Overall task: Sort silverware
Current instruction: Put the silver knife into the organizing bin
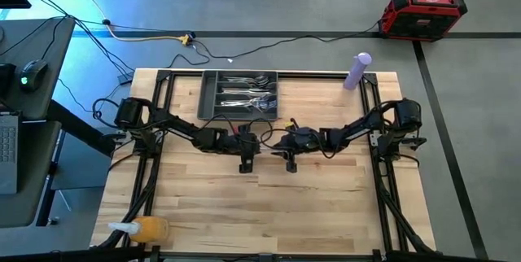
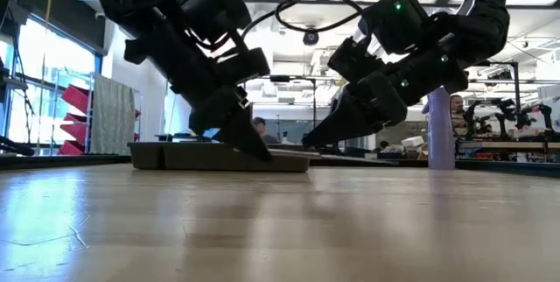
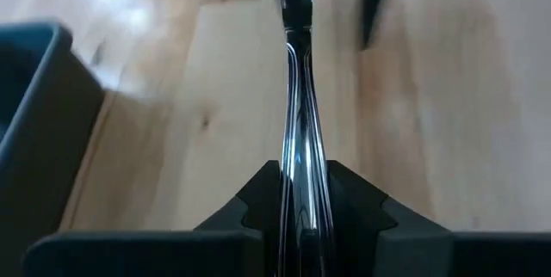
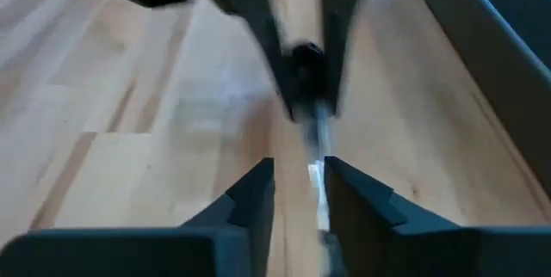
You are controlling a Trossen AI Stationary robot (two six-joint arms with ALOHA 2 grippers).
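Light wooden table (image 1: 326, 205): dark grey tray (image 1: 208, 98), purple bottle (image 1: 357, 72), orange spray bottle (image 1: 145, 229).

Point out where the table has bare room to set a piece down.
The whole near half of the wooden table is bare, bordered by the orange bottle at its left corner. It is crowded at the middle, where the left gripper and right gripper meet just in front of the dark tray; a purple bottle occupies the far right.
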